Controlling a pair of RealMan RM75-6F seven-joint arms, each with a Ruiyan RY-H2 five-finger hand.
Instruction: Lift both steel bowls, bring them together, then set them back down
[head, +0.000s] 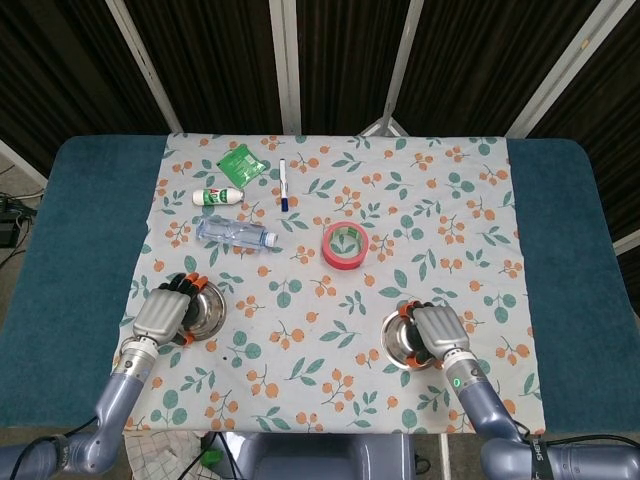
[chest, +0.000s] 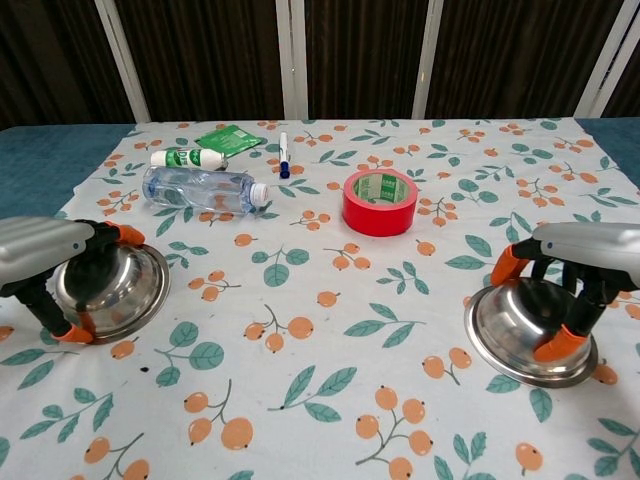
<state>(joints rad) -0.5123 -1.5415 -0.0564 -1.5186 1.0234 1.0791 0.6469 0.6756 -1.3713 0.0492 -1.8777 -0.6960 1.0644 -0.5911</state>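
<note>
Nearest the robot, the right hand grips the right bowl from above, its fingers clasped round the outer sides; the bowl looks tilted, perhaps just leaving the cloth. The left hand clasps the left bowl the same way, low on the cloth. Both grasps seem made; lifting, joining and setting down remain. Farther off lie tape, a bottle and a pen.

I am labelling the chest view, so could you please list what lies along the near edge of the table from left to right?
Left hand → left steel bowl → right steel bowl → right hand.
</note>
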